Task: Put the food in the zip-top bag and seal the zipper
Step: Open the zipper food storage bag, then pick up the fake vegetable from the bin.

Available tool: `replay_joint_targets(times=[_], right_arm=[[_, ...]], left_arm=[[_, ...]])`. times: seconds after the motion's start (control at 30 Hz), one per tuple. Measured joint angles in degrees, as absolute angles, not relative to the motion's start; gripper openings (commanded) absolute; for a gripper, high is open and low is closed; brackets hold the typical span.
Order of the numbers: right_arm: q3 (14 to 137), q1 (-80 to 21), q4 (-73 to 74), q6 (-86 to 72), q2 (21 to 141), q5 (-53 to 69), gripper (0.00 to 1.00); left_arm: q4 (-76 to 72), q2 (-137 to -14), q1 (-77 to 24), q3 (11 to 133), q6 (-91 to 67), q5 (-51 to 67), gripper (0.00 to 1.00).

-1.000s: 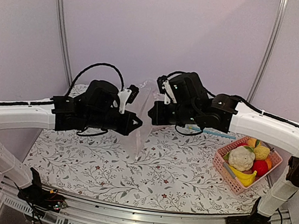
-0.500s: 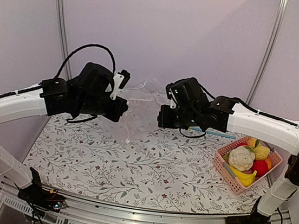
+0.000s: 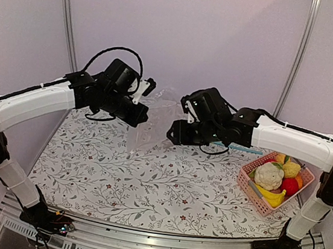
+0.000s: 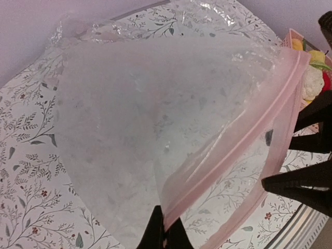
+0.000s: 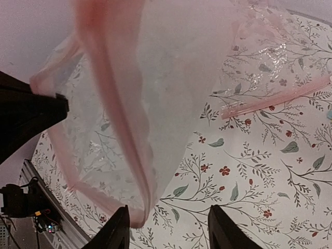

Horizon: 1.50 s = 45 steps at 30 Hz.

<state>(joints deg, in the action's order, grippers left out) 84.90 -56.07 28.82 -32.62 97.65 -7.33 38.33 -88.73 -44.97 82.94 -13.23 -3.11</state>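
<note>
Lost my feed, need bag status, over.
Left pincer shut on pink zipper edge of transparent plastic bag, held aloft. Right pincer open alongside. Toy food in pink basket; nothing blocking.

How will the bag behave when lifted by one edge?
Probably floppy: pinched at its rim by the left hand, the bag sags and creases. Likely very light: thin clear film, nothing inside. Possibly slippery: its surface shines.
</note>
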Motion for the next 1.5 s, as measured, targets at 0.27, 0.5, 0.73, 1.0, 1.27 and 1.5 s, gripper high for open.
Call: replay_joint_targets(times=[0.27,0.5,0.73,1.0,1.27,1.5], right_arm=[[80.0,-56.1,27.6,-29.8,86.0,-4.3,0.81],[76.0,-53.0,31.4,-28.4,75.9,-8.6,0.90],[65.8,-39.9,40.4,-34.2,69.1,-17.6,0.99],[56.2,-27.2,50.6,-41.2,57.3,-25.6,0.99],[50.7,-14.7,51.1,-39.5,60.2,-22.7,0.99],[46.6,-10.9,45.6,-37.4,65.1,-17.2,0.96]], left_arm=[[42.2,-92.1,-41.2,85.3,-8.6,-2.7,0.00],[41.2,-91.0,-36.9,82.8,-8.1,-1.6,0.00],[40.3,-89.4,-36.2,80.6,-8.1,0.7,0.00],[39.7,-88.8,-36.1,80.2,-7.7,1.6,0.00],[39.7,-88.8,-36.1,80.0,-7.7,2.4,0.00],[39.7,-88.7,-36.1,79.8,-7.7,2.6,0.00]])
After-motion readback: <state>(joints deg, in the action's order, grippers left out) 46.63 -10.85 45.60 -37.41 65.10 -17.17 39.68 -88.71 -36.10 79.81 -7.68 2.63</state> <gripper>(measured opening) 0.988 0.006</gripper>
